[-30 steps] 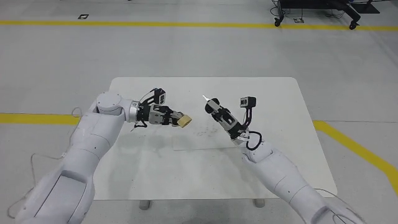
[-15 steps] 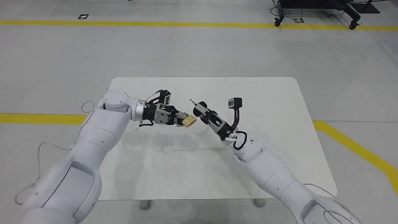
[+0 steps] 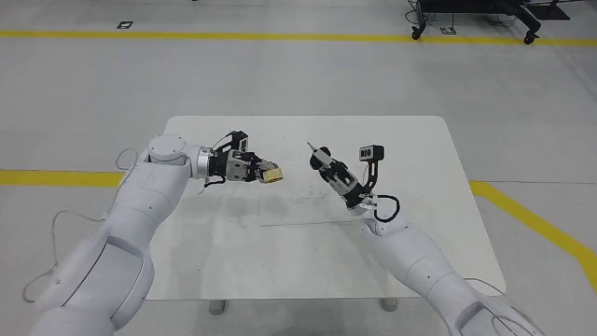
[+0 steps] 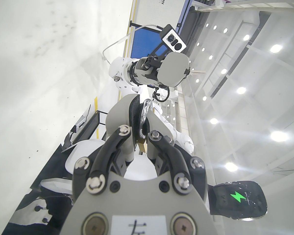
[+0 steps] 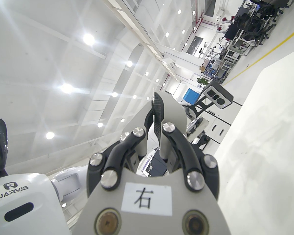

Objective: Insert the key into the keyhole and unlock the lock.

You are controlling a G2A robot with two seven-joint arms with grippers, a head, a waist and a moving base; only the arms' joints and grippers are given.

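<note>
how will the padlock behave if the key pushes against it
The padlock looks like brass, so probably rigid and heavy for its size. The left gripper holds it only at its tip, so a push might twist it.
</note>
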